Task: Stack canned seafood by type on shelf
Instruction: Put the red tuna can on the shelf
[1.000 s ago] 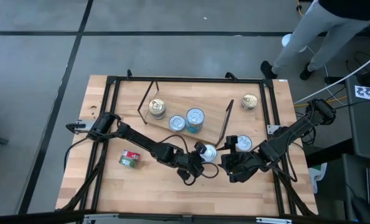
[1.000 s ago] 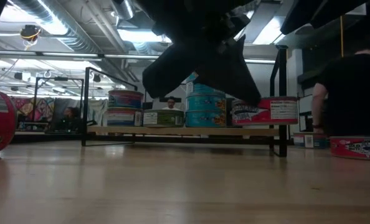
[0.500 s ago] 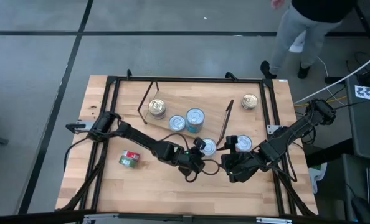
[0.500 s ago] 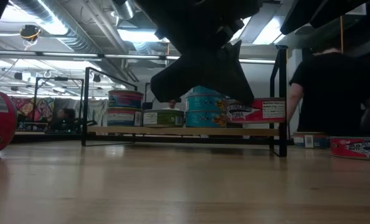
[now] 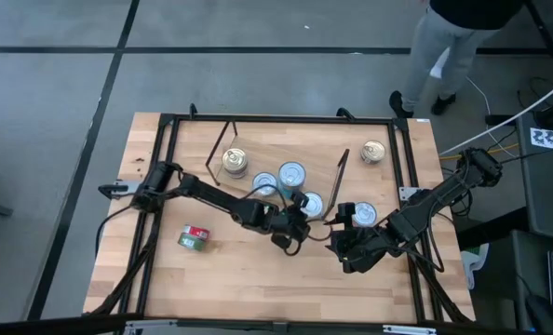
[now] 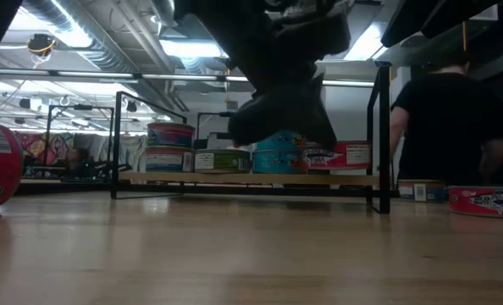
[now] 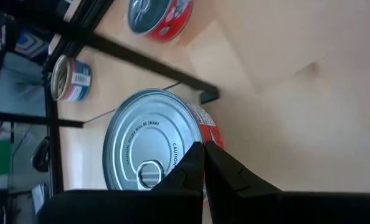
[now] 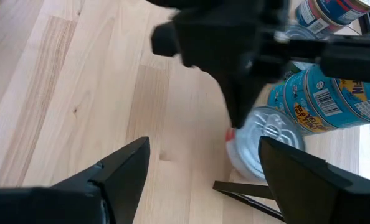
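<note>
Four views catalogued. High view: left end effector pushed a red-sided tin at the shelf front edge further onto the shelf, fingers shut and empty; teal stack and gold-lidded tin stood on the shelf; loose tins lay on the desk. Low view: red tin sat level with the shelf board. Left wrist view: fingers together, shut against the tin's side. Right wrist view: right end effector waited, fingers spread wide, near the pushed tin.
</note>
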You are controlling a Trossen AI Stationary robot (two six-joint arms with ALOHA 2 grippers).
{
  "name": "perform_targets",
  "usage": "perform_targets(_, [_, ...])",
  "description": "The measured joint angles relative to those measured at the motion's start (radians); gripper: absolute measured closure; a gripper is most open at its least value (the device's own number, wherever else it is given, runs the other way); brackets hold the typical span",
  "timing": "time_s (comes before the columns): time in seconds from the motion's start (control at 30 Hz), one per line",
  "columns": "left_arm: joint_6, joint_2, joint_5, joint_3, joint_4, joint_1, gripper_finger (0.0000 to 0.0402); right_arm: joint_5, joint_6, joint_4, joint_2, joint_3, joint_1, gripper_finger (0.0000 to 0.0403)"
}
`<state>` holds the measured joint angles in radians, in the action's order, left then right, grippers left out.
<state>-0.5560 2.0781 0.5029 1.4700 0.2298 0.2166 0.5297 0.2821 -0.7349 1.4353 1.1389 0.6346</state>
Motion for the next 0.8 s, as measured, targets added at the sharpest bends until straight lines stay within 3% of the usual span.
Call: perform_targets(0.8, [-0.046, -0.001, -0.057, 0.000, -0.003, -0.096, 0.0392, 0.000, 0.000, 0.000, 0.000, 0.000, 0.000, 0.0103])
